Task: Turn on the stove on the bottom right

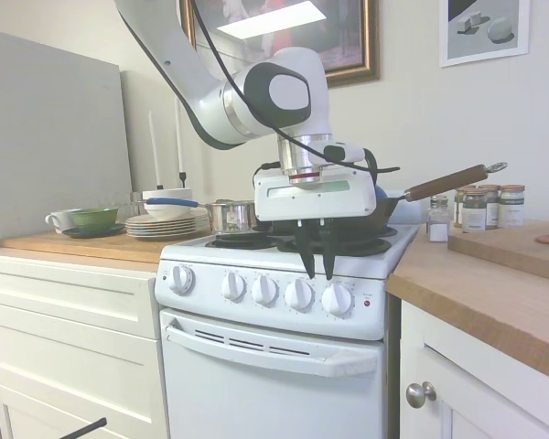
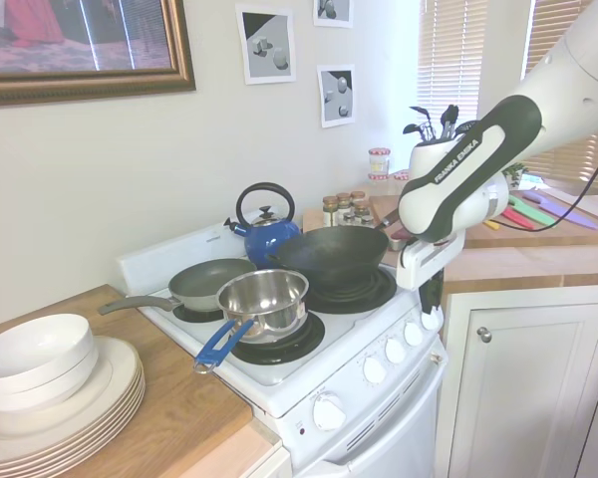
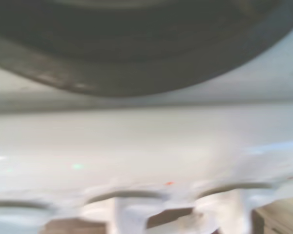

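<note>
1. The stove (image 1: 284,366), a small white range, stands between a white cabinet run and a wood-topped counter (image 1: 494,293). Its control, the knob (image 1: 337,299) nearest the red indicator dot (image 1: 367,302), is the last of five on the front panel, at the end beside that counter.

2. My gripper (image 1: 317,265) hangs fingers-down over the panel's top edge, tips just above and between the last two knobs. My jaws stand slightly parted and hold nothing.

3. Progress, as I judge it: the approach is nearly made, but the knob is not yet grasped or turned. Left to do: shift toward the dot, close on the knob, twist.

4. On the coil burners sit a dark wok (image 2: 329,257) with a wooden handle, a steel saucepan (image 2: 264,299) with a blue handle, a grey frying pan (image 2: 209,282) and a blue kettle (image 2: 267,231).

5. Beyond: stacked plates (image 2: 70,398) with a white bowl, spice jars (image 1: 485,206), a framed picture (image 2: 80,45) on a cream wall, blinds over a window.
</note>
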Robot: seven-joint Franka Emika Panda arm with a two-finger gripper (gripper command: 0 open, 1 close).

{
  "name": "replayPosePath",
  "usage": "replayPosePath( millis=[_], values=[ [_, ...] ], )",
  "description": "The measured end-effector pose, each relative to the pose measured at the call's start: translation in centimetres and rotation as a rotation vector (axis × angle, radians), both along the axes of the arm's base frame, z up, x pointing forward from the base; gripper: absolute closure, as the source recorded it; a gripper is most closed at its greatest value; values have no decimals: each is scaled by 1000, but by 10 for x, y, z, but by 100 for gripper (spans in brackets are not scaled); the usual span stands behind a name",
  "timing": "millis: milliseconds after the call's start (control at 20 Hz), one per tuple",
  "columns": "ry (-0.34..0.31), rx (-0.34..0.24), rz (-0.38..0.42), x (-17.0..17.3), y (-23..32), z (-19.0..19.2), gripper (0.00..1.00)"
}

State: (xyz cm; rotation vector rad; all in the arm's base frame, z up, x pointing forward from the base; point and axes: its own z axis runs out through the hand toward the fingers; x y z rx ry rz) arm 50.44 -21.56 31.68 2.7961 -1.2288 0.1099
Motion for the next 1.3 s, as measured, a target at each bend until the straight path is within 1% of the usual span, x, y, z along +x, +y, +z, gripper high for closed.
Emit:
replayPosePath(
  millis=[450, 750, 1300],
  values=[
    [-10, -22, -11, 8, -20, -6, 100],
    [5, -31, -10, 14, -29, -20, 100],
    [15, -32, 0, 14, -31, -24, 100]
  ],
)
